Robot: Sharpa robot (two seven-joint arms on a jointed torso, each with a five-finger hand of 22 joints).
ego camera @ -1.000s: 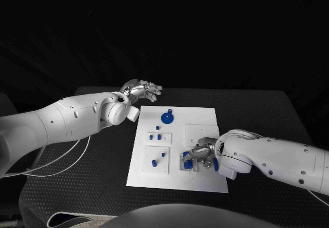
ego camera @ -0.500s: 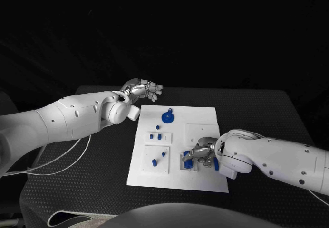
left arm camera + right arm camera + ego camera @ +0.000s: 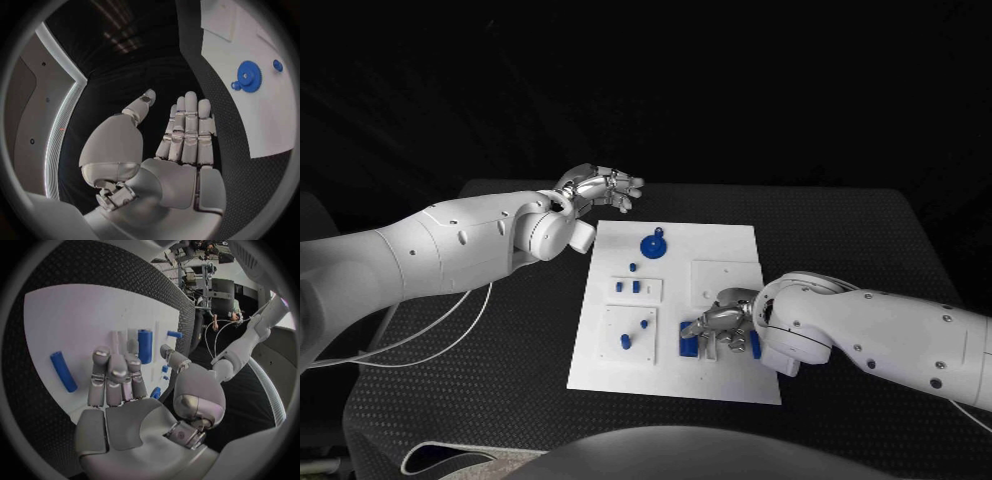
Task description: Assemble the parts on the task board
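Right hand hovered low over the near right part of the white task board, fingers curled, holding nothing.

Beneath its fingertips lay a blue cylinder; a second blue cylinder lay flat on the board beside the hand. A blue gear sat near the board's far edge, small blue pegs left of centre. Left hand floated empty beyond the board's far left corner, fingers extended, above the black table, whose right side lay bare.
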